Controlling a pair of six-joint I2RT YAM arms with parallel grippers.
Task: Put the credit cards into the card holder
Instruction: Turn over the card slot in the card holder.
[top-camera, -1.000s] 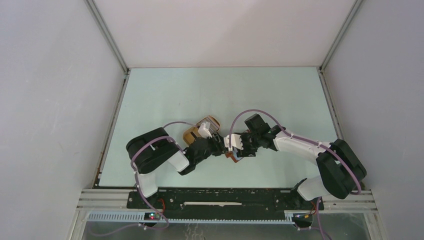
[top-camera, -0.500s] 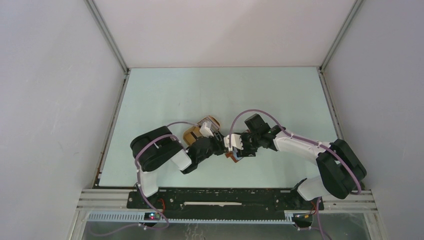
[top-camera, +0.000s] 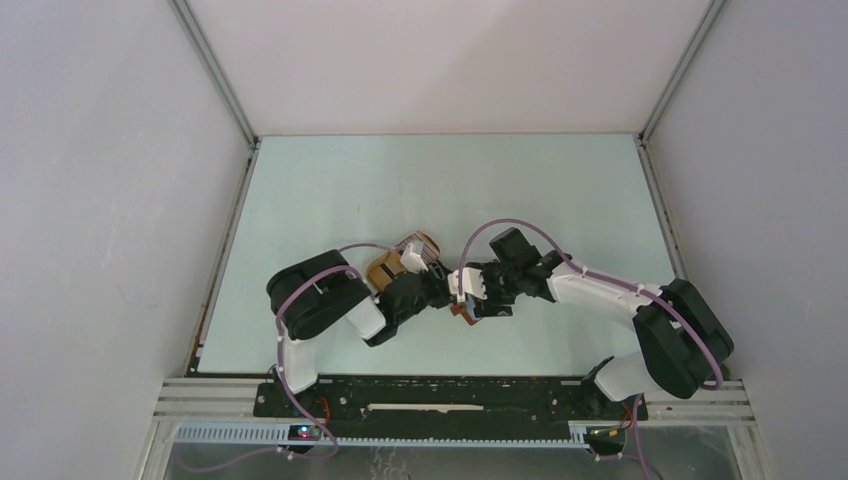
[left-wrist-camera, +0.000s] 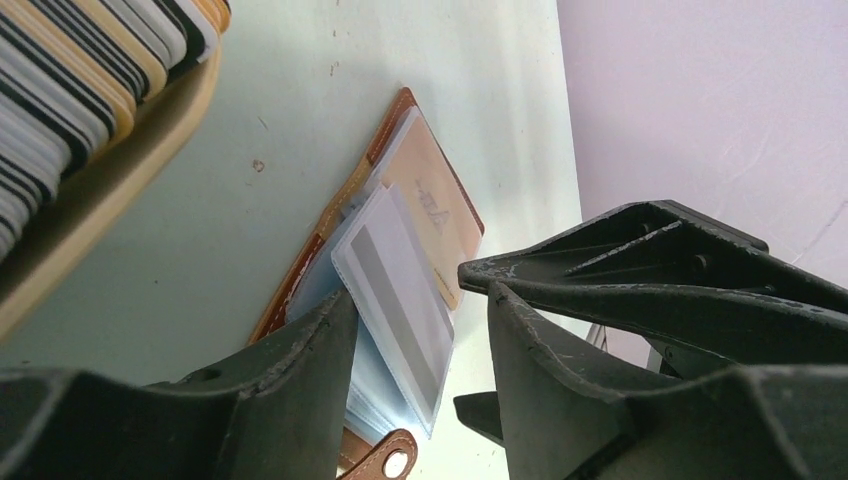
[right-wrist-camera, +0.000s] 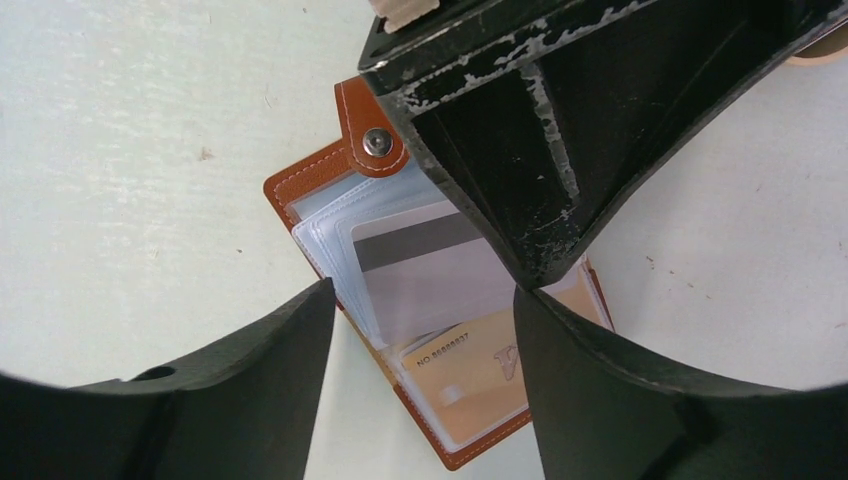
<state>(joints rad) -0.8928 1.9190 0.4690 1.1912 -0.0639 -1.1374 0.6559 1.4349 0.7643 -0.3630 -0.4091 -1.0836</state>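
The card holder (right-wrist-camera: 300, 185), reddish-brown leather, lies open on the table, its strap tab and snap (right-wrist-camera: 377, 143) at the top. An orange credit card (right-wrist-camera: 470, 370) sits in its lower pocket, and a white one with a grey stripe (right-wrist-camera: 420, 270) is inside a raised clear sleeve. My right gripper (right-wrist-camera: 420, 330) hovers open directly over the holder. My left gripper (left-wrist-camera: 420, 330) is open too; its left finger (left-wrist-camera: 300, 380) rests against the sleeves' edge and the other stands clear. More credit cards (left-wrist-camera: 70, 80) stand edge-on in a tan tray (left-wrist-camera: 120, 170). From above, both grippers meet over the holder (top-camera: 463, 313).
The tan tray (top-camera: 383, 268) stands just behind my left gripper (top-camera: 438, 290), close to the holder. My two grippers nearly touch, the right gripper (top-camera: 468, 290) hard against the left. Grey walls enclose the pale green table (top-camera: 450, 180).
My right gripper's jaws have spread a little wider. The left arm's elbow has shifted slightly to the right. The holder has stayed in place.
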